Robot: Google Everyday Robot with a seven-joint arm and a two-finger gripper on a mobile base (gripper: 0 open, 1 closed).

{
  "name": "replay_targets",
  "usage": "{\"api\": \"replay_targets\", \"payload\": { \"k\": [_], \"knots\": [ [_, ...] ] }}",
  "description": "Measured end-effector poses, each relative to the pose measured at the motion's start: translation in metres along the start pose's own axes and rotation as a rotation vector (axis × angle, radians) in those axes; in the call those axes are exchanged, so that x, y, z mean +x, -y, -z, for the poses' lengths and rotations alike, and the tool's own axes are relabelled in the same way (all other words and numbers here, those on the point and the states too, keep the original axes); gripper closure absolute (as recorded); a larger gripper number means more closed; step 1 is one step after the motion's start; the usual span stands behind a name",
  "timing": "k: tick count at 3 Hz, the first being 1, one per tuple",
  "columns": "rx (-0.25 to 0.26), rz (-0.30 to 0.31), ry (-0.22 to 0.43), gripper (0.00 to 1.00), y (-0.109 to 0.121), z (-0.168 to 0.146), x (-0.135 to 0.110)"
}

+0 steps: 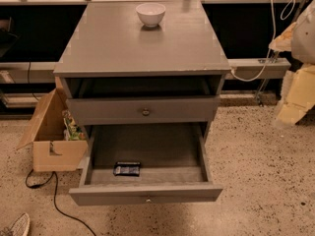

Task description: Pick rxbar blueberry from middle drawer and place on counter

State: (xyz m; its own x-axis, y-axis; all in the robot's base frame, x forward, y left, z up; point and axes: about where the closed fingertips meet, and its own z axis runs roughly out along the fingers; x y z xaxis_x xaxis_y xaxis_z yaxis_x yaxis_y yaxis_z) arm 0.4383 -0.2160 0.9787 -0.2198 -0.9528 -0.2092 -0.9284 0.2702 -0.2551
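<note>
The rxbar blueberry [127, 168] lies flat on the floor of the middle drawer [145, 193], near its front and left of centre. The drawer is pulled wide open below the upper drawer front [142, 111], which has a round brass knob. The counter [142, 38] is the grey cabinet top. My gripper [290, 104] shows as a pale blurred shape at the right edge, beside the cabinet, well apart from the drawer and the bar.
A white bowl [150, 14] stands at the back centre of the counter. An open cardboard box [51, 132] sits on the floor left of the cabinet, with a black cable [59, 200] trailing from it. A white cable [261, 58] hangs at the right.
</note>
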Motion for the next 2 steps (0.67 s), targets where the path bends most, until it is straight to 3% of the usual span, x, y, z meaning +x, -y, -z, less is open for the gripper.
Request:
{"api": "replay_targets", "payload": {
  "k": [2],
  "knots": [
    [-0.011, -0.006, 0.038, 0.0, 0.0004, -0.0037, -0.0025]
  ]
}}
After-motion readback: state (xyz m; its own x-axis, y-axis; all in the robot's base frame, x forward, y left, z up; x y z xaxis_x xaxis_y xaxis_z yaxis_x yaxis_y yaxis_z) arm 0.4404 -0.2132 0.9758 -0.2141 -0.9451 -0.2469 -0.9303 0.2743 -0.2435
